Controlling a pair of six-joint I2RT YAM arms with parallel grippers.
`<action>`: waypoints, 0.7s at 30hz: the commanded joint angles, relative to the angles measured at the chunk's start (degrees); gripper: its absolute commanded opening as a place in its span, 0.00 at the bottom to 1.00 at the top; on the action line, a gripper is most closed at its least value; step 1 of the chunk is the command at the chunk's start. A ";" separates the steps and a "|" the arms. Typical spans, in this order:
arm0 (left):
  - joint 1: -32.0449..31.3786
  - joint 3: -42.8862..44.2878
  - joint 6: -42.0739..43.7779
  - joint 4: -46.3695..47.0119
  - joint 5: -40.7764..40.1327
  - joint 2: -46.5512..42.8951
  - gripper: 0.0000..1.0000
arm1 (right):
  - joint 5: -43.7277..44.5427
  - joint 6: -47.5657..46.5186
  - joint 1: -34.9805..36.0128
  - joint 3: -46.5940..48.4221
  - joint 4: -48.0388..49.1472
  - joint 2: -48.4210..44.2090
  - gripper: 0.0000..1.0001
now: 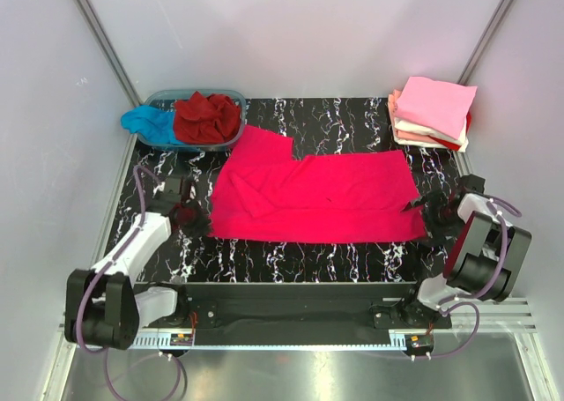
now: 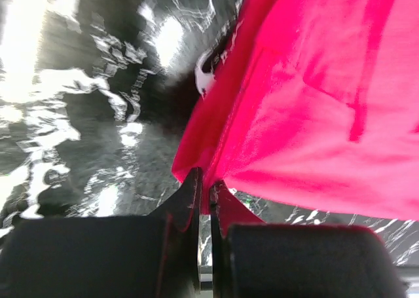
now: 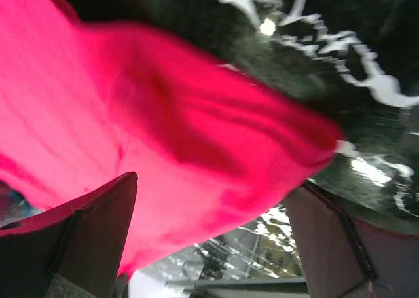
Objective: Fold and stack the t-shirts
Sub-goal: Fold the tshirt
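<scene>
broadly, table (image 1: 291, 260): black top veined with white; everything below sits on it.
bright pinkish-red t-shirt (image 1: 317, 194): spread open across the middle of the table, one sleeve reaching toward the far left, wrinkles on its left half; not yet folded.
folded stack (image 1: 434, 112): pale pink on top, white and red layers beneath, at the far right corner, apart from the spread tee.
tub (image 1: 196, 91): clear and blue-tinted, far left, just beside the tee's sleeve.
dark red t-shirt (image 1: 207, 117): bunched inside the tub.
turquoise t-shirt (image 1: 150, 123): hanging over the tub's left rim.
left gripper (image 2: 206, 180): fingers pressed together on the tee's near-left edge, a thin fold of cloth nipped between them.
right gripper (image 3: 213, 186): fingers spread wide at the near-right corner; cloth lies between them but nothing is pinched.
step, as i judge it: securing both near corners before lifting the hem for the first fold.
biggest risk: the left arm lifting while the right holds nothing, so the tee would swing askew and bunch.
next risk: the left nip looks shallow, close to the hem, and a firm pull could slip it free.
smaller risk: the cloth humps at the right corner, so closing there may catch one layer only and leave the fold uneven.
smallest risk: a far sweep could snag the sleeve on the tub.
</scene>
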 commanded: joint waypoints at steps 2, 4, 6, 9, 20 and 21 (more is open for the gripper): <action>2.07 4.09 1.62 -6.80 -2.64 -5.07 0.00 | 9.78 -0.31 -0.68 -1.91 0.87 -2.63 1.00; 2.34 4.79 1.19 -8.21 -2.38 -5.87 0.00 | 11.37 0.93 -1.12 -2.26 -0.36 -5.09 1.00; 2.25 4.89 -0.12 -10.50 -1.33 -7.01 0.00 | 13.49 1.98 -1.39 -1.92 -1.51 -7.98 1.00; 2.25 3.57 -0.66 -11.12 3.24 -8.86 0.07 | 15.25 3.64 -1.56 -1.65 -4.06 -13.59 1.00; 1.29 3.66 -0.48 -7.97 5.88 -10.63 0.79 | 4.09 5.24 -1.48 -11.14 -0.28 -21.10 0.98; 0.94 3.13 -1.18 -7.00 6.15 -9.92 0.80 | 3.91 4.45 -1.48 -10.88 -0.19 -19.26 0.96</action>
